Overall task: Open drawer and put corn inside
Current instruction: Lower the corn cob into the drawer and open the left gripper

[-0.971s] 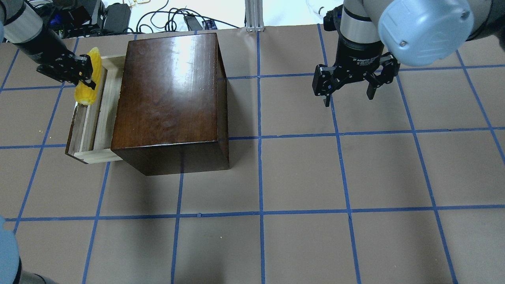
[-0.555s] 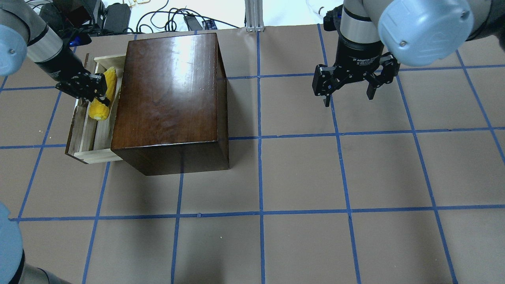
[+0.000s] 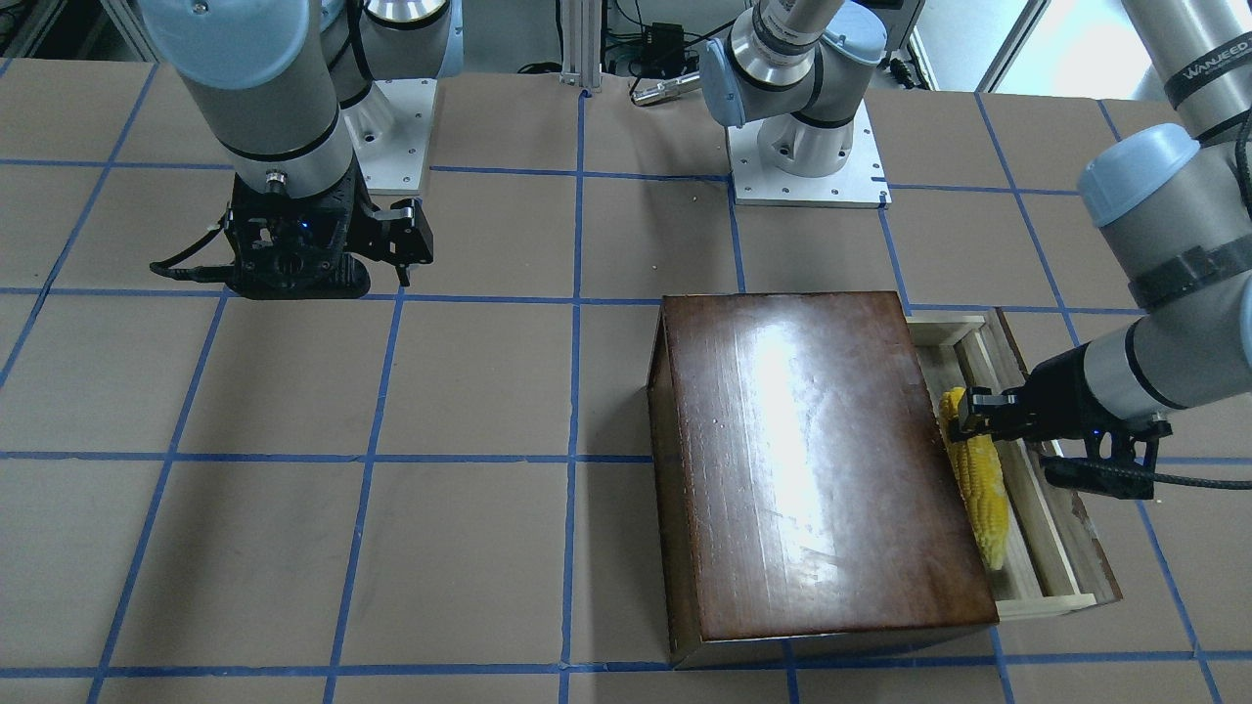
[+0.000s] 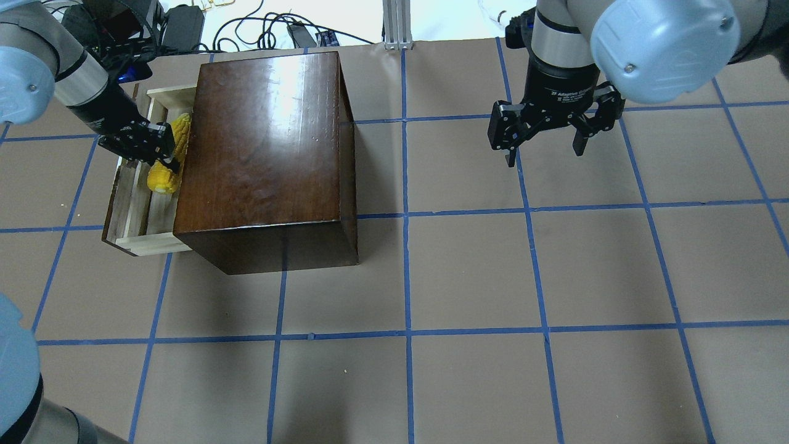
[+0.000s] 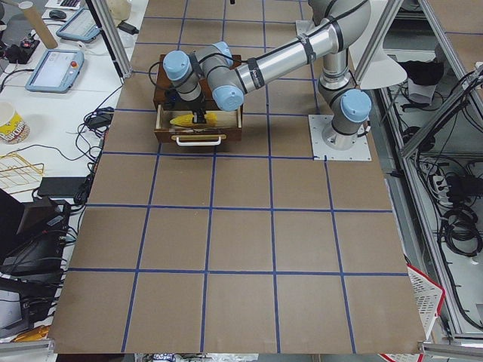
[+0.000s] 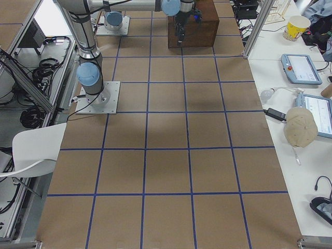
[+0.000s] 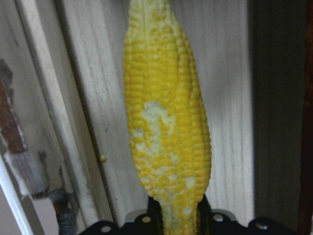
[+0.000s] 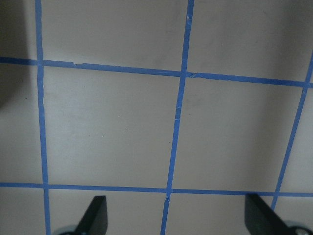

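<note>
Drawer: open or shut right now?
Open. The drawer juts out from the box, pale floor exposed under the corn.

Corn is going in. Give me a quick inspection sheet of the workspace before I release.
Surface: table covered in brown paper with a blue tape grid.
Job's things: drawer pulled out of the box; corn lengthwise over the drawer floor; cannot tell whether it touches.
Clutter: nothing seen.
Grippers: left pincer shut on the corn's thick end; right pincer open, over bare table, well away from the box.
Cables: black cable at the left wrist, beside the drawer front; loose cables beyond the far edge.
Surroundings: side bench with cup and tablets; white chair.
</note>
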You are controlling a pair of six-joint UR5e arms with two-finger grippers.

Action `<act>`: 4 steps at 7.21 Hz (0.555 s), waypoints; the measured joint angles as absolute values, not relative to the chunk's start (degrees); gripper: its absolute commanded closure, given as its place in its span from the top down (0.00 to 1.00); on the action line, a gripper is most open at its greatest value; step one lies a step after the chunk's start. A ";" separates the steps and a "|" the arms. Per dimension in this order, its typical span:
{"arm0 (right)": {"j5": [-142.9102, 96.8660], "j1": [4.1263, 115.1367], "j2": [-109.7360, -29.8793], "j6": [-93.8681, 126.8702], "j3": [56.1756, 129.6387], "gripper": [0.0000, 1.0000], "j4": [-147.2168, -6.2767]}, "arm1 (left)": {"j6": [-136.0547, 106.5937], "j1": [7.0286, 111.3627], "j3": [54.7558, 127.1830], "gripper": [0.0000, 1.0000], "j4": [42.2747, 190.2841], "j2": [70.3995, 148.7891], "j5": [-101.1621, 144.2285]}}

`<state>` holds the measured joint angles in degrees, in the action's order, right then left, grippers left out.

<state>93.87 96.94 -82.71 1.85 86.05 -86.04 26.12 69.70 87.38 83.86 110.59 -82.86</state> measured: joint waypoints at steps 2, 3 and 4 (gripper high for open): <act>93.87 96.94 -82.71 1.85 86.05 1.00 -86.04 | 25.88 69.70 87.47 1.00 83.92 111.01 -82.41; 93.87 96.94 -82.70 1.85 86.05 1.00 -86.05 | 25.87 69.70 87.49 1.00 84.00 111.05 -82.37; 93.87 96.94 -82.71 1.85 86.05 1.00 -86.05 | 25.90 69.66 87.43 1.00 84.10 110.90 -82.41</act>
